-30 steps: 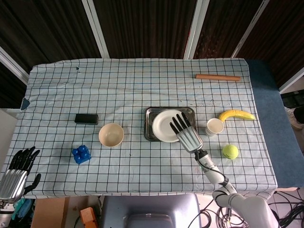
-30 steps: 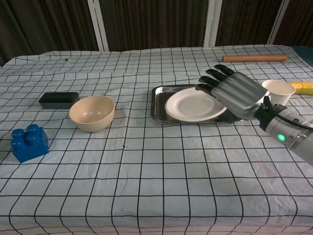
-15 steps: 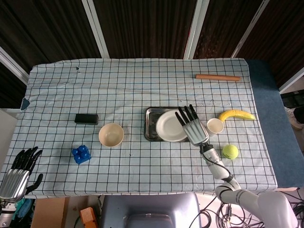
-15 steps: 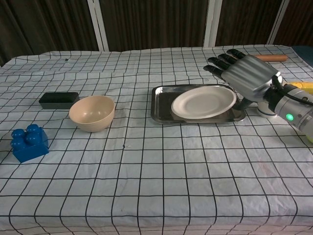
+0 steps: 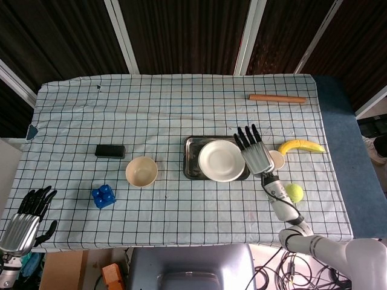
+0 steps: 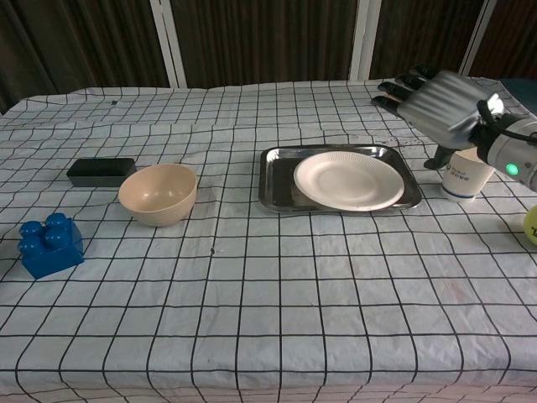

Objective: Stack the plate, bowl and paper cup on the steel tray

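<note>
A white plate (image 5: pixel 222 160) (image 6: pixel 348 180) lies on the steel tray (image 5: pixel 191 158) (image 6: pixel 275 178). The cream bowl (image 5: pixel 141 171) (image 6: pixel 158 194) stands on the cloth left of the tray. The paper cup (image 5: pixel 278 159) (image 6: pixel 466 175) stands upright right of the tray, partly hidden in the head view by my right hand (image 5: pixel 256 153) (image 6: pixel 434 101). That hand hovers above the cup with fingers spread and holds nothing. My left hand (image 5: pixel 27 219) hangs off the table's near left corner, empty, fingers apart.
A black box (image 5: pixel 109 150) (image 6: pixel 101 170) and a blue block (image 5: pixel 103 196) (image 6: pixel 49 243) lie left of the bowl. A banana (image 5: pixel 301 145), a tennis ball (image 5: pixel 294 192) and a wooden rolling pin (image 5: pixel 277 98) sit on the right side.
My right hand has lifted off the plate and swung right and up to over the paper cup. The plate stays on the tray, shifted slightly right.
</note>
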`<state>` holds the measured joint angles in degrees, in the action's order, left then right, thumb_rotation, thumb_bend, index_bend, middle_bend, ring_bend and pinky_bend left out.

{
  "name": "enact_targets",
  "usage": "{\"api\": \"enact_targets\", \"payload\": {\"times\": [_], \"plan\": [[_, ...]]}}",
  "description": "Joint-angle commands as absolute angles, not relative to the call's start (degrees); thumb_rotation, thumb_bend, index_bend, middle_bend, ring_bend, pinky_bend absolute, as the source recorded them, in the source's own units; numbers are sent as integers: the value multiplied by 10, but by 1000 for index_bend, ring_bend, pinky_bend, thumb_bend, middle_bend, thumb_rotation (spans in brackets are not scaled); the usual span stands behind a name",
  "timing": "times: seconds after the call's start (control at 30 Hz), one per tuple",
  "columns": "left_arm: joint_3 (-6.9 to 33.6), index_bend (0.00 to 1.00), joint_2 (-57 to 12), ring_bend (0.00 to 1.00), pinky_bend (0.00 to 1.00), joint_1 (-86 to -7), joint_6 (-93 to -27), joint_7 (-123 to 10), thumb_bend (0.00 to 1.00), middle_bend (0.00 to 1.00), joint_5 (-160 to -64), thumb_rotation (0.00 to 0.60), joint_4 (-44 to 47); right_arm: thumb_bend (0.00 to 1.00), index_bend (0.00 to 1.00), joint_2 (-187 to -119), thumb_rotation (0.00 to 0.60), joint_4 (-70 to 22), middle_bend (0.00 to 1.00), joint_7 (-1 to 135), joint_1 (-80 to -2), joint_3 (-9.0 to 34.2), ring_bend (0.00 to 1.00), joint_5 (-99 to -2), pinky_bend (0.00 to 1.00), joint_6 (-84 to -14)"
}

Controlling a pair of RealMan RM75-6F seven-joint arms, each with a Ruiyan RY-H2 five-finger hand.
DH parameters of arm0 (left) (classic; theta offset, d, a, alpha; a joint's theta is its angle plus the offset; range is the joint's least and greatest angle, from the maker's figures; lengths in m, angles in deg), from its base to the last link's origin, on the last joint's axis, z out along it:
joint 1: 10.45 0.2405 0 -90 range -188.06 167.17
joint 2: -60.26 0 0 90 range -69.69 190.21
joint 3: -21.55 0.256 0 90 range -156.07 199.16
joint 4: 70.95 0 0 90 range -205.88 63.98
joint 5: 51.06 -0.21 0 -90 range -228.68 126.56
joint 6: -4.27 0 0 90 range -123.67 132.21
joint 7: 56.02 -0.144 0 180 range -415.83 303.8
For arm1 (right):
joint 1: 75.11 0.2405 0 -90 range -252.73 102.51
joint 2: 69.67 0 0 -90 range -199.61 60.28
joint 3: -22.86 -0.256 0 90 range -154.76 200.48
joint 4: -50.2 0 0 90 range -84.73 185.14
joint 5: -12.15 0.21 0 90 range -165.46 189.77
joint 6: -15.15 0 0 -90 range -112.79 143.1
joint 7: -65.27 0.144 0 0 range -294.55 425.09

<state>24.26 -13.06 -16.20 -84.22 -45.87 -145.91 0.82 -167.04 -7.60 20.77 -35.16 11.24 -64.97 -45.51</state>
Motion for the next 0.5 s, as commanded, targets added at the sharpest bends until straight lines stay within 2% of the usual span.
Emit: {"api": "enact_targets", "payload": {"times": [0.03,0.17,0.3,0.4,0.5], "plan": [[246,0,-125,0,0,-164,-850,-441,413,0,-1470,600,11,23,0,-1646,600,-120,0,240,-374,116,0,-663,0,-503],[252,15,-118,0,0,-179,-855,-409,413,0,-1499,600,16,23,0,-1581,600,-229,0,292,-439,148,0,-704,0,-597],[253,128,-119,0,0,-208,-845,-400,414,0,-1533,600,33,27,0,-1490,600,-351,0,331,-535,205,0,-741,0,-704],[248,215,-126,0,0,-235,-826,-409,415,0,-1547,600,55,27,0,-1440,600,-391,0,361,-597,243,0,-761,0,-765],[241,242,-136,0,0,-263,-794,-423,417,0,-1551,600,86,27,0,-1415,600,-391,0,400,-643,267,0,-771,0,-806]]}}
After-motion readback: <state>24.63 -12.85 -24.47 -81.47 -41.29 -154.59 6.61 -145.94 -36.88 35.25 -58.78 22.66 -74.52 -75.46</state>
